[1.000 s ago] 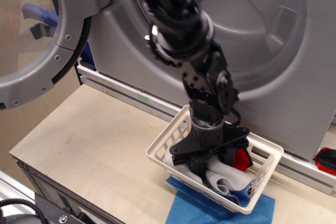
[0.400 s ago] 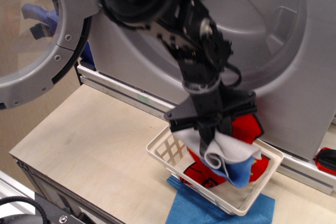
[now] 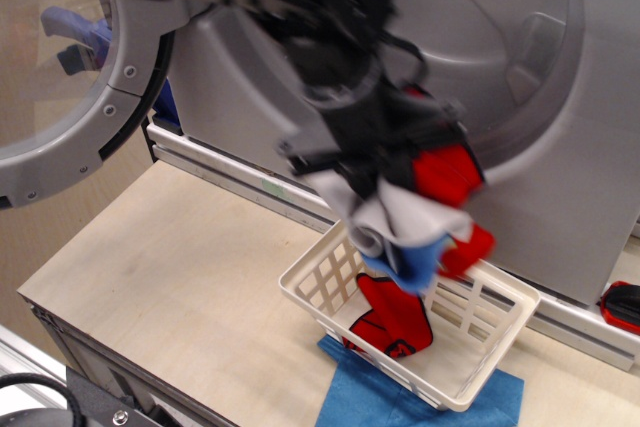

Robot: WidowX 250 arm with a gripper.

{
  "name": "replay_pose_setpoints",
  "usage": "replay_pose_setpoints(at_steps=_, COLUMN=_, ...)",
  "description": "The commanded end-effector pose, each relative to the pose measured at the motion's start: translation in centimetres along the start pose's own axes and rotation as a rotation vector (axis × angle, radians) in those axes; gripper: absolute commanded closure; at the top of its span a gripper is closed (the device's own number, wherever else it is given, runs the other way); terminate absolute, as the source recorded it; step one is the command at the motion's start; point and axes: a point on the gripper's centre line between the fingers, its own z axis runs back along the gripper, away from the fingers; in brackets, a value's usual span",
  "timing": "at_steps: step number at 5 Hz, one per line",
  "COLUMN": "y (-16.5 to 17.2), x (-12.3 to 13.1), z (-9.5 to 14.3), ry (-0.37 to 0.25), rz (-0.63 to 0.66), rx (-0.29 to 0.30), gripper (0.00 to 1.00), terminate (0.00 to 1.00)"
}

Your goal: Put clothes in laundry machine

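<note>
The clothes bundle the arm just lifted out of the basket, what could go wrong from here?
The red piece hangs low from the bundle, its end above the basket; it may snag the rim or drop back. The gripper is motion-blurred, so its hold is unclear, and loose grey and blue folds could slip out before the drum mouth. The trailing cloth might also catch on the washer's lower lip.

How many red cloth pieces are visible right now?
3, though motion blur may hide more: one bunched at the pincer, one dangling lower right, one draped over the white basket's inside.
</note>
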Motion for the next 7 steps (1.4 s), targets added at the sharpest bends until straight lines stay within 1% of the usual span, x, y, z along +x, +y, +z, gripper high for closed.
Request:
replay_pose_setpoints(at_steps=1, y=0.7, x=6.3, z=1.9, ry=-0.132, rz=0.013, rx=-0.072, gripper=1.00, terminate=0.00)
replay_pose_setpoints(at_steps=3, y=-1.8, x=8.6, z=-0.3, ry=-0.166, rz=0.012, rx=-0.076, gripper=1.00, terminate=0.00)
replay_pose_setpoints(at_steps=4, y=-2.9, x=9.4, z=-1.2, ry=-0.203, rz=0.013, rx=-0.076, gripper=1.00, terminate=0.00)
replay_pose_setpoints(at_steps=6, y=-4.5, x=11.0, z=-2.9, ry=-0.246, rz=0.043, rx=-0.057, gripper=1.00, terminate=0.00)
replay_pose_setpoints(at_steps=7, y=-4.4, x=11.2, z=-3.6, ry=-0.271, rz=0.053, rx=-0.031, gripper=1.00, terminate=0.00)
